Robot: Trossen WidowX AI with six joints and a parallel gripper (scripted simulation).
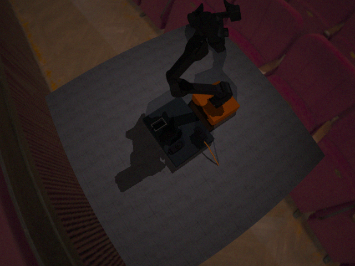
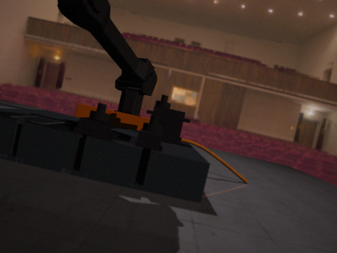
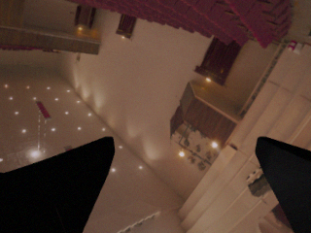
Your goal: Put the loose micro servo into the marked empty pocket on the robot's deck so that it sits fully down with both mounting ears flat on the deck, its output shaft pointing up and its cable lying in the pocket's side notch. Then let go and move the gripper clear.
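The loose micro servo point(image 1: 200, 133) point(image 2: 175, 126) is dark. It stands upright on the deck point(image 1: 179, 105) point(image 2: 185, 174) near a corner, shaft up, ears well above the deck. Its orange cable point(image 1: 212, 154) point(image 2: 221, 160) hangs over the deck's edge. The marked pocket point(image 1: 161, 127) point(image 2: 40, 124) has a thin pale outline and looks dark and empty at the deck's other end. My gripper point(image 1: 213, 3) point(image 3: 185, 146) is open, with nothing between its fingers. It is high and far from servo and pocket, facing away from the deck. It is outside the exterior view.
Two dark servos sit in the deck: one point(image 1: 175, 147) point(image 2: 149, 140) near the loose servo, another point(image 1: 169, 136) point(image 2: 93, 126) beside the marked pocket. An orange block point(image 1: 226, 110) point(image 2: 88, 110) stands behind the deck, by the arm's lower part point(image 2: 130, 100). Shadows darken the deck.
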